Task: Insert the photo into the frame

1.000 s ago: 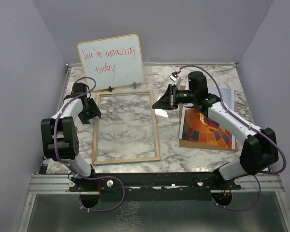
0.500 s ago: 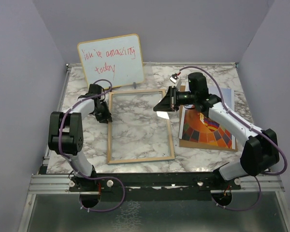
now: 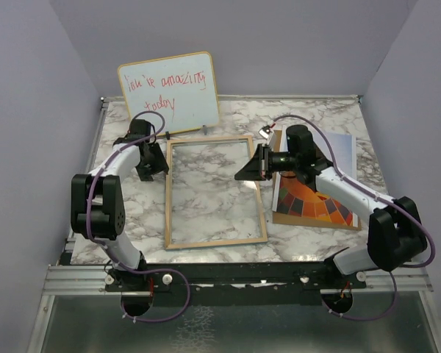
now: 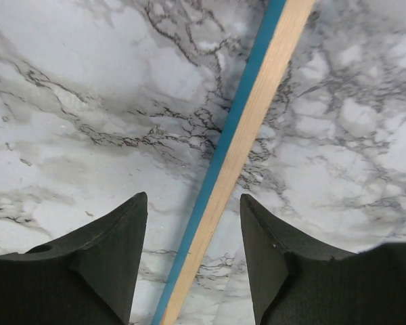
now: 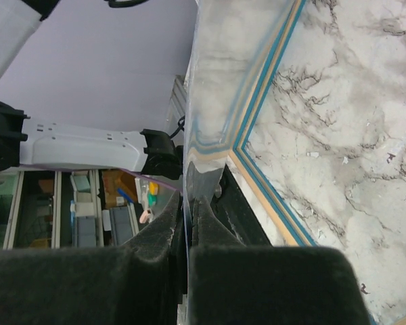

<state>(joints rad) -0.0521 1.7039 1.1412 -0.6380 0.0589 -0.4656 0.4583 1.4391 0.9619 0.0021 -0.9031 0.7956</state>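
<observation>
Thin light-wood, blue-backed rectangular frame (image 3: 214,242) lies flat mid-tabletop. The orange balloon photo print (image 3: 316,202) lies near the right edge. Left gripper (image 4: 193,198) is released, straddling the left rail. Right gripper (image 5: 189,177) is clenched on the thin clear pane (image 5: 206,101). Judgement: pane slippery, fragile; photo limp, so pinch a corner.

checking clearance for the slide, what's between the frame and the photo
A narrow strip of bare marble table separates frame and photo; the right arm crosses above. Top view.
</observation>
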